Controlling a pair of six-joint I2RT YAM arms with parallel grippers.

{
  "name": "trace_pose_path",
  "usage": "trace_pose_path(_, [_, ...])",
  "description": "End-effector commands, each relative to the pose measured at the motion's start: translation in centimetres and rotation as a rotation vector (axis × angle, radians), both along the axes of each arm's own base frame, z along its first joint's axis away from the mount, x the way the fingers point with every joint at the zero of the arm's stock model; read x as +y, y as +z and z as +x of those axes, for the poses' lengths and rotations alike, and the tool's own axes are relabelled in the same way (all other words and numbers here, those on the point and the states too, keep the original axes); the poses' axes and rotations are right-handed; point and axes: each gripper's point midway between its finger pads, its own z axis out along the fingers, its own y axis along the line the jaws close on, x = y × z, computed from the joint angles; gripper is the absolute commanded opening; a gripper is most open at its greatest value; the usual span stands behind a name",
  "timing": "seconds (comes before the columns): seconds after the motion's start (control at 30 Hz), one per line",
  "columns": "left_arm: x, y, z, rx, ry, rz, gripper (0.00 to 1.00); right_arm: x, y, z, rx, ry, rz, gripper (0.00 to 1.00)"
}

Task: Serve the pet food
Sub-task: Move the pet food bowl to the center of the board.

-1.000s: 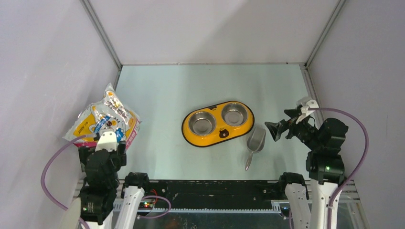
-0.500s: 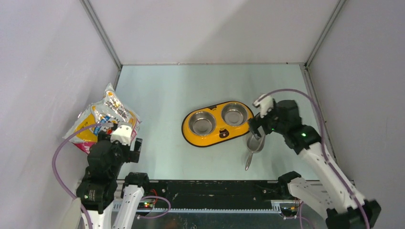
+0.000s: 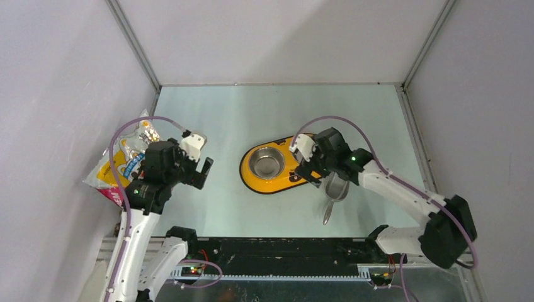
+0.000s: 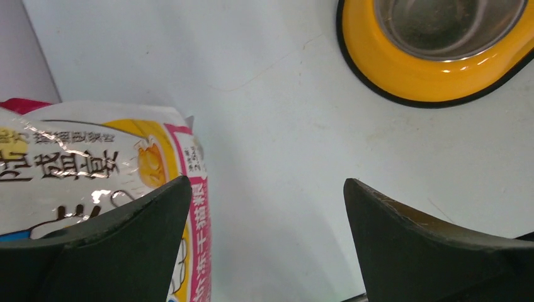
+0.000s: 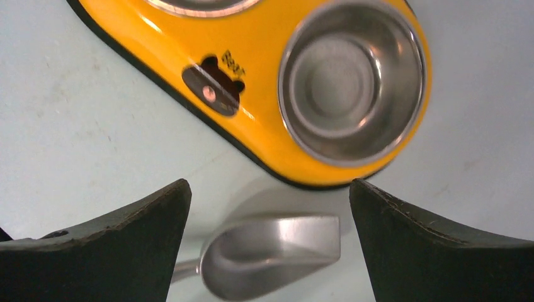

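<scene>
Kibble is not seen loose anywhere; the pet food [image 3: 129, 160] is judged to be inside its glossy cartoon-cat bag [image 4: 82, 163], which is propped at the left edge of the bench [image 3: 252, 113] against the side wall [image 3: 69, 94]. The left fingers [image 3: 203, 167] are spread wide and hold nothing, with the bag just to their left. The right fingers [image 3: 310, 168] are equally wide and empty, hung over the feeder's near edge, beside the grey metal scoop [image 5: 271, 255], which lies just beside the near right rim of the yellow double-bowl feeder [image 5: 252, 94]. Both steel bowls are seen empty. Little room is left between scoop and feeder, so the feeder could be nudged or its rim caught if the fingers are lowered off line. The slick bag could slip or topple when gripped. Open room is offered by the far part of the bench and the strip between bag and feeder.
</scene>
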Motion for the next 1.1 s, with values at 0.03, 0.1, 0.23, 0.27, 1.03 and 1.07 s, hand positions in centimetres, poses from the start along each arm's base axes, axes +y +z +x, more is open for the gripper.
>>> trace_pose_path(0.03, [-2.1, 2.4, 0.8, -0.148, -0.059, -0.105, 0.98, 5.2, 1.1, 2.5, -0.017, 0.108, 0.055, 1.0])
trace_pose_path(0.1, [-2.2, 2.4, 0.1, -0.179, -0.074, -0.116, 0.98, 5.9, -0.7, 2.9, 0.006, 0.122, 0.006, 1.0])
trace_pose_path(0.23, [-2.3, 2.6, -1.1, -0.229, -0.093, -0.137, 0.98, 6.3, -2.5, 3.0, 0.042, 0.134, -0.037, 1.0])
trace_pose_path(0.27, [-2.3, 2.5, -1.4, -0.241, -0.092, -0.142, 0.98, 6.2, -3.1, 2.9, 0.056, 0.134, -0.049, 1.0])
trace_pose_path(1.03, [-2.0, 2.8, -1.8, -0.274, -0.08, -0.183, 0.98, 2.5, -7.7, 7.6, 0.187, -0.049, -0.061, 0.54])
trace_pose_path(1.07, [-2.0, 2.8, -1.8, -0.274, -0.078, -0.183, 0.98, 1.9, -7.6, 8.3, 0.191, -0.071, -0.055, 0.54])
